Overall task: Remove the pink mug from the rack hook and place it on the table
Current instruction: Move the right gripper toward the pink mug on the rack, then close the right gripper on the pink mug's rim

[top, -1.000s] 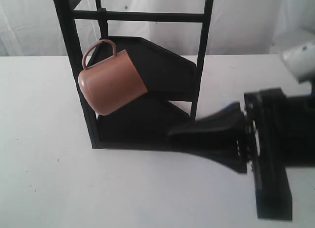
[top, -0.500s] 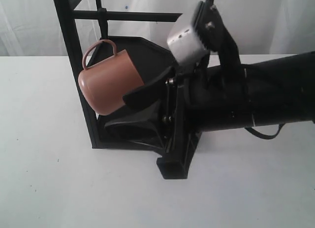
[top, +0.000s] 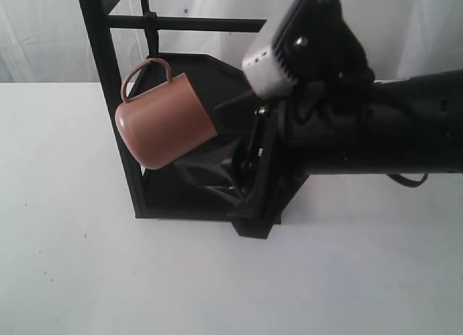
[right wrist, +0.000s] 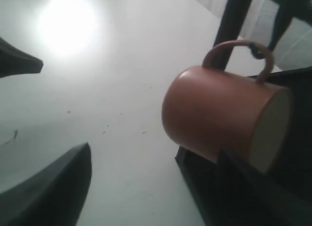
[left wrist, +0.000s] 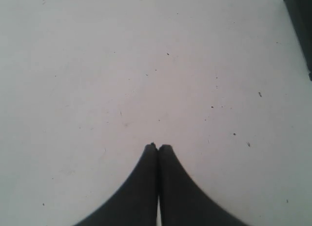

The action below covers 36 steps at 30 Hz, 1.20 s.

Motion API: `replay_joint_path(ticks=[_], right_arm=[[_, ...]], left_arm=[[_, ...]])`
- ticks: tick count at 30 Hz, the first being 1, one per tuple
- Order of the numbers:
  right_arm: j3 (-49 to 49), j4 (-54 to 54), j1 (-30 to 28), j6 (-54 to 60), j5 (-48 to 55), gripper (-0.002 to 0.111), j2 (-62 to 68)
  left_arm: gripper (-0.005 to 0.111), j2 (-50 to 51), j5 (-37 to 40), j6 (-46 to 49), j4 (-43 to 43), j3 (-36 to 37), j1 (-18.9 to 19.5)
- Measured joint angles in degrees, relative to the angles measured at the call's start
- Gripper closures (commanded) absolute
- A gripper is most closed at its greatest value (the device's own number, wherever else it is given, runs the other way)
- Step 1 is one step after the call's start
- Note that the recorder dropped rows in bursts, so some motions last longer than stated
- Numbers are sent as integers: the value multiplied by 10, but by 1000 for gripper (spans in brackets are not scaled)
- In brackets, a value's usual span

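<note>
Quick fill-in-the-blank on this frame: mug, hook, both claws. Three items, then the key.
1. The pink mug hangs from the rack hook by its ____.
2. The right claw, close to the mug, is ____.
3. The left claw is ____ above the table.

Missing words: handle; open; shut.

The pink mug (top: 165, 125), matte salmon with a cream-white inside, hangs by its thin loop handle from the rack hook (top: 151, 37), a short black peg under the top crossbar (top: 202, 23). It hangs tilted, base lowest, clear above the white, speckled bench (top: 72, 263).
</note>
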<state>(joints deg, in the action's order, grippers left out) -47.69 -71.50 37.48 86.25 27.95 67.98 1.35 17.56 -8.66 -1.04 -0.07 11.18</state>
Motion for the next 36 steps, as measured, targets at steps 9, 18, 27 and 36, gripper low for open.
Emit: replay_joint_path(ticks=[9, 18, 27, 36], right_arm=[[-13, 6, 19, 115, -54, 40, 24], [-26, -20, 21, 158, -87, 40, 65], [-36, -32, 21, 165, -154, 40, 91], [-61, -32, 21, 167, -167, 40, 139]], left_arm=[[107, 0, 0, 0, 0, 0, 0], [107, 0, 0, 0, 0, 0, 0], [107, 0, 0, 0, 0, 0, 0], [107, 0, 0, 0, 0, 0, 0]])
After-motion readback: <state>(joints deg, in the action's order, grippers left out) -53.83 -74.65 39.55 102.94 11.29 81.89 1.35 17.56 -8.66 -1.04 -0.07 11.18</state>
